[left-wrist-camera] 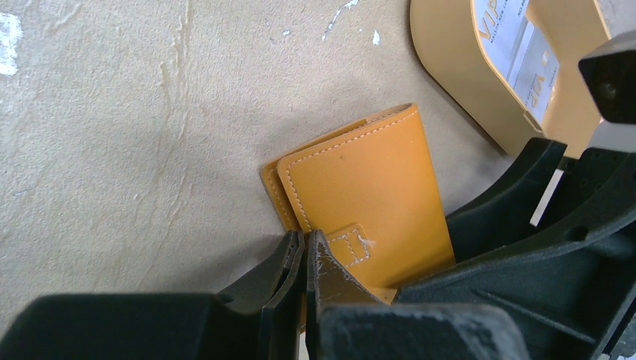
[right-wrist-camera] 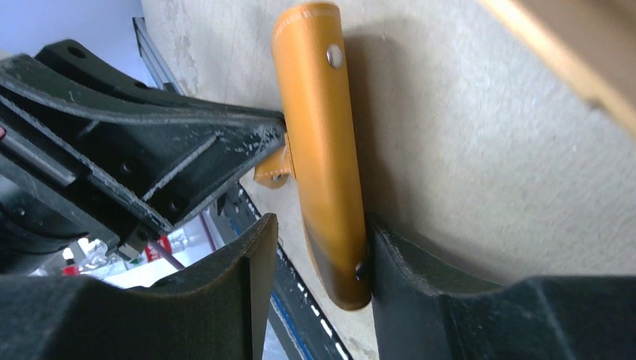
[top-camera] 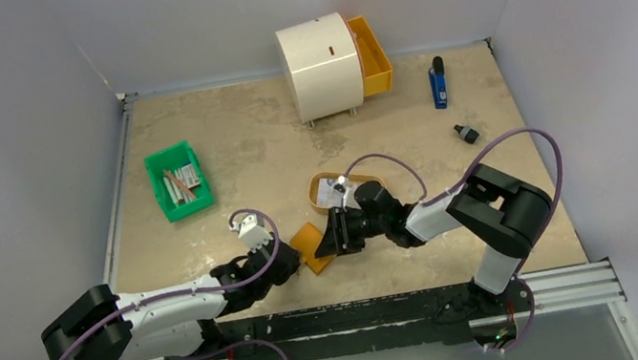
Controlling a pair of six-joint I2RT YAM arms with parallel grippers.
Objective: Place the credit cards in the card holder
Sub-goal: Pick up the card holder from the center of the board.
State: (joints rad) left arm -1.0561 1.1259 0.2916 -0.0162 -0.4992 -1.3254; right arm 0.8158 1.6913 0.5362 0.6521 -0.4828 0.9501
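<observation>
Left fingers (left-wrist-camera: 334, 274) pinched shut on card holder (left-wrist-camera: 367, 180), right fingers (right-wrist-camera: 442, 300) open astride it

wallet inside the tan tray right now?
No, the wallet lies on the table beside the tray, its strap pinched in the left gripper.

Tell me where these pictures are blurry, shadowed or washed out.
Top external: even, soft light, all sharp. Left wrist: the card holder is crisp, the near dark fingers are soft. Right wrist: the card holder throws a dark shadow on the table; the bottom left is washed out.
</observation>
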